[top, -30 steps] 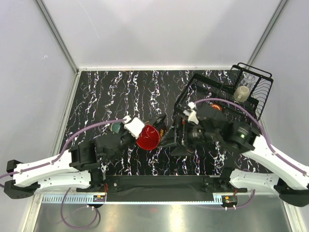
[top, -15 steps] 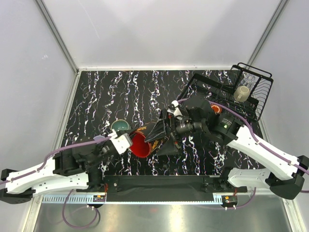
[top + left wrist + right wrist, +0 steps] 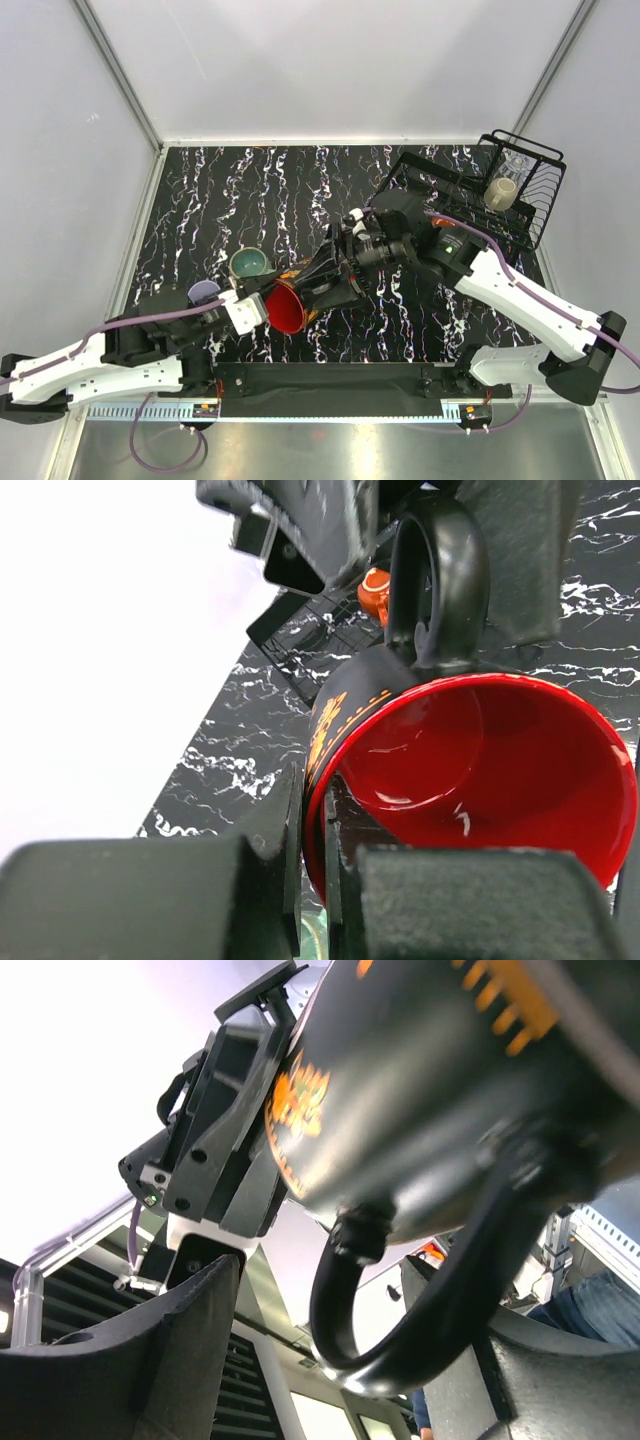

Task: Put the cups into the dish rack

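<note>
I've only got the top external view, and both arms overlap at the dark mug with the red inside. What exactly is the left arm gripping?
Observer: In the left wrist view the left fingers are shut on the rim of the dark mug, its wall pinched between them.
Operator: Where's the handle?
Observer: The right wrist view shows the handle looping between the right fingers, which are open, with a gap on one side.
Operator: Anything in the rack behind the right arm?
Observer: The left wrist view shows a small orange mug in the dish rack, beyond the handle.
</note>
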Robot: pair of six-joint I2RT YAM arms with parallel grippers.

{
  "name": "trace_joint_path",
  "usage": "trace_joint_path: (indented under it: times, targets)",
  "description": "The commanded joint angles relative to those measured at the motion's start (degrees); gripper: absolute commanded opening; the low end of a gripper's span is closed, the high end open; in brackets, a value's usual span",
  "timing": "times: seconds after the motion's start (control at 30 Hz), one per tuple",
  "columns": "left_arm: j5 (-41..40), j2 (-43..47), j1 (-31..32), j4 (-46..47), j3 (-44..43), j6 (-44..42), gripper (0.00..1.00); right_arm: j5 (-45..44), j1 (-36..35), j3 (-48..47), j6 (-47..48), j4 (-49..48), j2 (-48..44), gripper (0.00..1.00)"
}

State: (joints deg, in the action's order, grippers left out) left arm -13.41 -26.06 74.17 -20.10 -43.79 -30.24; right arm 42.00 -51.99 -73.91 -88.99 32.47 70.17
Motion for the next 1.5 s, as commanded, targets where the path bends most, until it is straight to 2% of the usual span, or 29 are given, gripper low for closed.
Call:
trace_joint_path:
  times: [0.0, 0.13, 0.23, 0.33, 0.43, 0.47, 0.53, 0.57, 0.6, 0.63, 0.67, 0.73, 0.83, 0.9, 0.97, 1.0, 1.03, 1.1, 1.13, 1.2, 1.23, 1.33, 1.37, 1.43, 1.47]
  targets:
    - [3.04, 2.77, 0.18, 11.49, -5.16, -3.15, 0.0, 3.0, 0.75, -0.89, -0.4, -2.15, 0.67, 0.73]
    - [3.47, 3.74, 0.18, 10.87, -6.04, -3.86, 0.0, 2.83, 0.92, 0.17, -0.57, -1.71, 1.11, 0.72]
    - [3.57, 3.48, 0.18, 10.96, -6.04, -4.3, 0.0, 2.74, 0.92, 0.61, -1.8, -3.11, 1.63, 0.64]
    - [3.83, 2.6, 0.18, 10.69, -6.48, -4.65, 0.0, 1.34, 0.92, -0.18, -1.98, -1.71, 1.81, 0.6]
    - [4.27, 1.99, 0.1, 10.87, -6.75, -5.18, 0.0, 1.42, 1.01, 0.17, -3.82, -3.81, 1.98, 0.42]
    - [4.09, 1.81, 0.18, 10.87, -6.92, -5.27, 0.0, 1.33, 1.01, -0.01, -4.17, -4.34, 2.16, 0.26]
    - [3.22, 1.28, 0.18, 11.13, -7.27, -5.01, 0.0, 0.46, 1.01, -0.71, -3.83, -4.17, 2.25, 0.07]
    - [3.04, 1.11, 0.1, 11.05, -7.27, -4.74, 0.0, 0.11, 1.01, -1.06, -3.39, -3.91, 2.25, 0.0]
    - [2.95, 1.02, 0.18, 11.04, -7.54, -4.05, 0.0, -0.33, 1.01, -1.76, -2.16, -3.56, 2.34, 0.0]
    - [2.34, 0.84, 0.18, 10.96, -7.62, -3.34, 0.05, -0.69, 1.01, -2.03, -1.37, -2.86, 2.6, 0.0]
    - [1.73, 0.93, 0.18, 10.96, -7.45, -2.29, 0.22, -1.56, 1.01, -2.99, -0.49, -2.33, 2.69, 0.0]
    - [0.32, 1.54, 0.1, 10.52, -7.01, -1.41, 0.27, -4.1, 1.01, -4.39, 2.67, 0.39, 3.04, 0.0]
    - [-3.8, 3.29, 0.1, 9.47, -5.61, 0.88, 0.46, -6.92, 1.19, -9.05, 8.81, 6.26, 4.61, 0.0]
    - [-5.21, 5.92, 0.1, 9.29, -3.94, 2.72, 0.53, -10.43, 1.27, -13.96, 14.33, 9.61, 5.76, 0.0]
    - [-7.5, 8.21, 0.1, 8.94, -3.58, 5.96, 0.6, -17.27, 1.62, -21.75, 19.97, 18.3, 8.65, 0.0]
    - [-8.9, 10.83, 0.1, 9.37, -2.97, 7.55, 0.67, -20.08, 1.97, -24.07, 25.3, 21.12, 9.71, 0.0]
    - [-12.31, 12.25, 0.1, 9.72, -2.88, 9.22, 0.69, -26.38, 2.15, -26.44, 28.05, 25.84, 11.81, 0.0]
    - [-15.49, 16.37, 0.1, 9.99, -2.7, 14.31, 0.69, -32.39, 3.03, -30.85, 34.11, 28.69, 13.67, 0.0]
    - [-19.6, 17.35, 0.1, 9.99, -2.7, 16.33, 0.69, -40.34, 3.38, -32.07, 35.97, 30.53, 15.33, 0.0]
    - [-23.75, 19.11, 0.1, 8.24, -3.58, 22.66, 0.68, -50.21, 3.38, -35.06, 40.88, 32.21, 17.27, 0.0]
    - [-27.51, 19.29, 0.1, 7.01, -4.8, 25.03, 0.67, -58.79, 3.64, -35.34, 42.05, 32.65, 19.11, 0.0]
    - [-34.19, 18.6, 0.1, -0.1, -7.7, 34.43, 0.65, -72.87, 4.17, -35.25, 45.92, 29.94, 22.9, 0.0]
    - [-35.1, 18.07, 0.1, -4.21, -8.24, 38.9, 0.65, -77.37, 4.26, -35.42, 47.49, 29.32, 23.95, 0.0]
    - [-33.62, 16.67, 0.18, -6.78, -8.85, 40.78, 0.65, -87.46, 4.96, -34.99, 48.73, 26.6, 27.03, 0.0]
    - [-33.26, 16.14, 0.18, -9.49, -9.29, 43.14, 0.64, -89.53, 5.92, -34.12, 48.65, 25.38, 27.73, 0.0]
